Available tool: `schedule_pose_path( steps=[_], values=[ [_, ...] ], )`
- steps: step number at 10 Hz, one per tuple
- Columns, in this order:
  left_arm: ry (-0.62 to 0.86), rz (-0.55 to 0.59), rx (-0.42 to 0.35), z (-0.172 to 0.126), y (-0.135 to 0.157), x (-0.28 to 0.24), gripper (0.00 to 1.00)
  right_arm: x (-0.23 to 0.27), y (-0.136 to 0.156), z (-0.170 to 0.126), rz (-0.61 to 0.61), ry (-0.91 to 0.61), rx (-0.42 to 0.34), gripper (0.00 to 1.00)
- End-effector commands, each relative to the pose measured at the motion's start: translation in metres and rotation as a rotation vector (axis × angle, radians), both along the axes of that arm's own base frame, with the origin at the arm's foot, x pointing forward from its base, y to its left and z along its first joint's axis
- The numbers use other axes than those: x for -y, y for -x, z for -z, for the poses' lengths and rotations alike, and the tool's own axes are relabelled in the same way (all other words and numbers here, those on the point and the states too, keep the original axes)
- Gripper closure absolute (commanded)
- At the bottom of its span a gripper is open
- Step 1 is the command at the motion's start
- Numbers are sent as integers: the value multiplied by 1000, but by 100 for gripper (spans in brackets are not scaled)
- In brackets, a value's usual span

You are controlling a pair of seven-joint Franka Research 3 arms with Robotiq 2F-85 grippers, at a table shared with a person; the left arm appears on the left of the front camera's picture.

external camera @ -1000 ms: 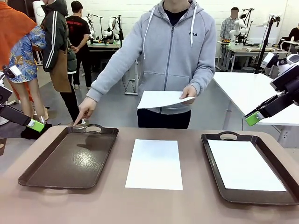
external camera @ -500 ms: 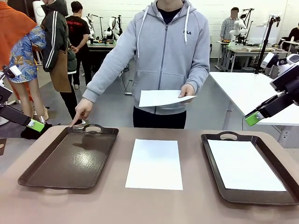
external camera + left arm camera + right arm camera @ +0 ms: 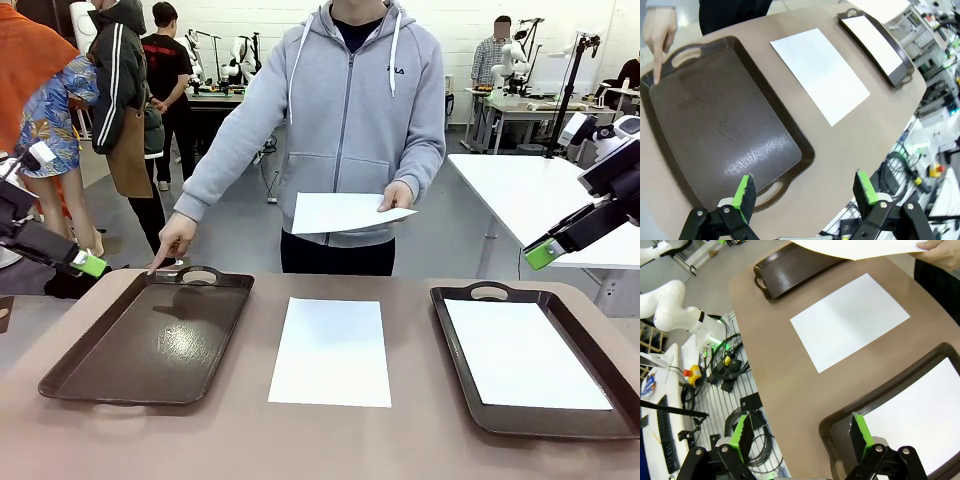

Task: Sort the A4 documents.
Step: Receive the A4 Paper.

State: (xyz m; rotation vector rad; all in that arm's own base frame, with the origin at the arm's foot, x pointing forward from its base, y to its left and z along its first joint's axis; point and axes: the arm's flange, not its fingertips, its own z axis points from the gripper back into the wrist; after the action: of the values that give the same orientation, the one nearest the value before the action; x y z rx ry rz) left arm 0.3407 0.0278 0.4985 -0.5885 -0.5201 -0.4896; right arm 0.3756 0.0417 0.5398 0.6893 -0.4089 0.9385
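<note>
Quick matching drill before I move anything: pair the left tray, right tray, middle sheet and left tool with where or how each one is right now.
Things:
1. left tray
2. right tray
3. middle sheet
4. left tool

States:
A. flat on the bare table, between the trays
B. open, holding nothing
C. empty, with a person's hand pointing at its far corner
D. carrying a second sheet

Pairs: 1-C; 2-D; 3-A; 4-B
</note>
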Motion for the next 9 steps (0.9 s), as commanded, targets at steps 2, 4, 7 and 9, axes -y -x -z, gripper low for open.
schedule_pose_path(
  steps=[2, 4, 7, 9],
  values=[
    [148, -105, -210, 3, -64, 25, 0, -1, 0, 1, -1, 5, -2, 0],
    [277, -163, -354, 27, -109, 52, 0, -1, 0, 1, -1, 5, -2, 0],
    [454, -240, -441, 45, -155, 84, 0, -1, 0, 1, -1, 5, -2, 0],
    [529, -269, -436, 47, -181, 104, 0, -1, 0, 1, -1, 5, -2, 0]
  ],
)
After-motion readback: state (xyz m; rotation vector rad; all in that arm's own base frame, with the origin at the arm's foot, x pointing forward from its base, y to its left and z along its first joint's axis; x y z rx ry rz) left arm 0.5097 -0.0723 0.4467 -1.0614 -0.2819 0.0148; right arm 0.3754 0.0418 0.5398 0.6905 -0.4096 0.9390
